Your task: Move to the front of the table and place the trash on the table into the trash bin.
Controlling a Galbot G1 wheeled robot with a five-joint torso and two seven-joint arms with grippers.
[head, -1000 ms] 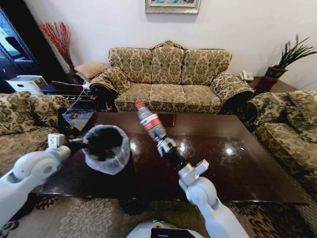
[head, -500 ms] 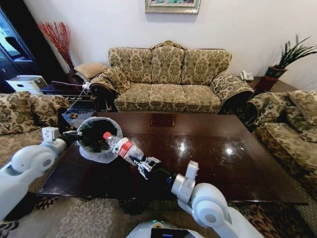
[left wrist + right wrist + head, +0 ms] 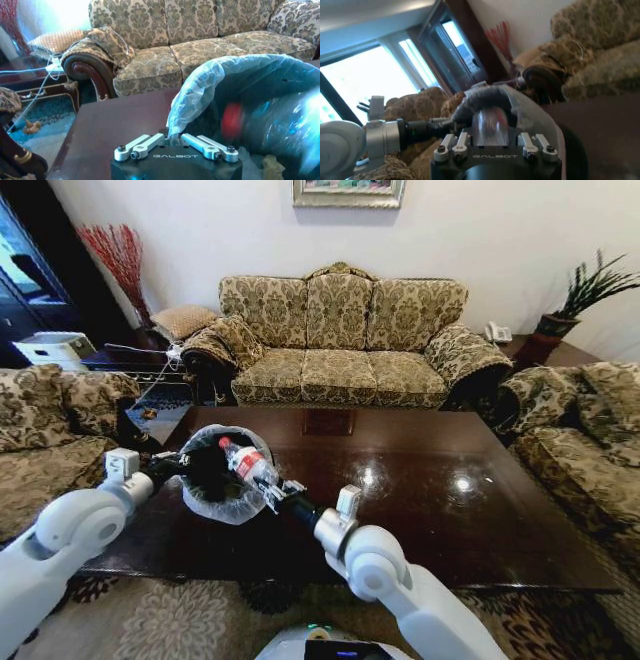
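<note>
The large dark brown glossy wooden table (image 3: 450, 510) stands before a floral patterned three-seat sofa (image 3: 345, 335), its polished surface catching bright ceiling reflections. Over the table's near left part, the left gripper (image 3: 172, 467) holds up the round black trash bin lined with a translucent white plastic bag (image 3: 210, 480), tilted so that its mouth faces the right arm. In the left wrist view the left gripper (image 3: 172, 144) has its fingers (image 3: 202, 144) closed on the folded edge of the bag at the bin's rim (image 3: 210, 80), pinching the plastic between them.

The right gripper (image 3: 280, 493) reaches in from the right, its fingers opening around the base of a small clear plastic bottle with a red cap and red label (image 3: 247, 463). The bottle lies slanted, cap end leading, with its upper half already inside the bin's mouth. In the left wrist view the red cap (image 3: 231, 120) shows blurred within the bag. In the right wrist view the right gripper (image 3: 492, 144) is letting go of the bottle (image 3: 490, 125) pointing straight into the bin's opening (image 3: 485, 95), with the left arm's white wrist beside it.
</note>
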